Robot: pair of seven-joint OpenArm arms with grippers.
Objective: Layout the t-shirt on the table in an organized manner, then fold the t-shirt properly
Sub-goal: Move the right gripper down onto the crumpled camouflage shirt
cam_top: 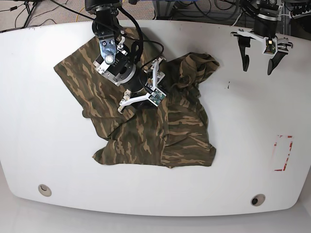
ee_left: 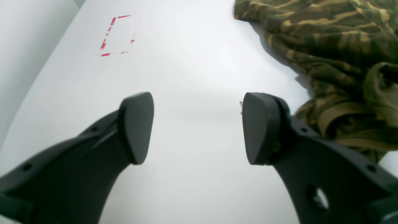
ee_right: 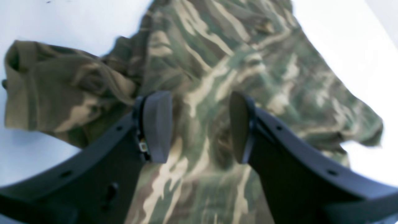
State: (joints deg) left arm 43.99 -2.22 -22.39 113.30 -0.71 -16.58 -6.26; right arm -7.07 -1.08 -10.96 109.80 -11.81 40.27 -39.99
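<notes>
Base looks straight down; the right wrist view sits above the t-shirt (cam_top: 146, 131), the left above mostly bare table.

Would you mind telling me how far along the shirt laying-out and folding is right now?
Early stage. Done: nothing tidy yet; the t-shirt lies rumpled on the table, one part bunched. In hand: nothing held; the right gripper hangs open over the cloth, while the left gripper is open above bare table. Left: spreading it flat, then every fold.
</notes>
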